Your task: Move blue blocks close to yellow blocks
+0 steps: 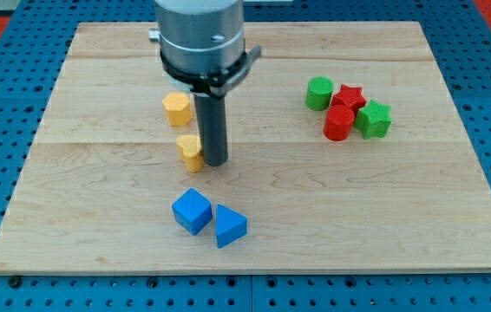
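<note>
A blue cube [192, 211] and a blue triangular block [229, 225] lie side by side, touching, near the view's bottom centre. A yellow block [190, 151] lies just above them, its shape partly hidden by the rod. A second yellow hexagonal block [176, 108] lies further up. My tip [215, 162] rests on the board right beside the lower yellow block, on its right, and above the blue blocks with a gap between.
A cluster at the view's right holds a green cylinder [319, 93], a red star [348, 97], a red cylinder [338, 123] and a green star [374, 119]. The wooden board [98, 191] sits on a blue pegboard surface.
</note>
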Robot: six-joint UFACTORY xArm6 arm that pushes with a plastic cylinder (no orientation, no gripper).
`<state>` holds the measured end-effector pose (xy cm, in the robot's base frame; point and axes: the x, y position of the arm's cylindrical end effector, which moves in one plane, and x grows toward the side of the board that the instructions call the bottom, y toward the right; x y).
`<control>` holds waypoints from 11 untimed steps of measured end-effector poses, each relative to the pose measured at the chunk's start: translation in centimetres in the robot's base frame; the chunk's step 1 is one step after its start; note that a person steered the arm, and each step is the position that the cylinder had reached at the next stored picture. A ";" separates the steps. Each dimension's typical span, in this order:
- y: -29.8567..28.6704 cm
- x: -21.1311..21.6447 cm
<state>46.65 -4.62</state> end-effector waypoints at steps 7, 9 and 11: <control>13.9 7.5; -0.9 13.0; -8.0 5.8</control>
<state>52.48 -12.64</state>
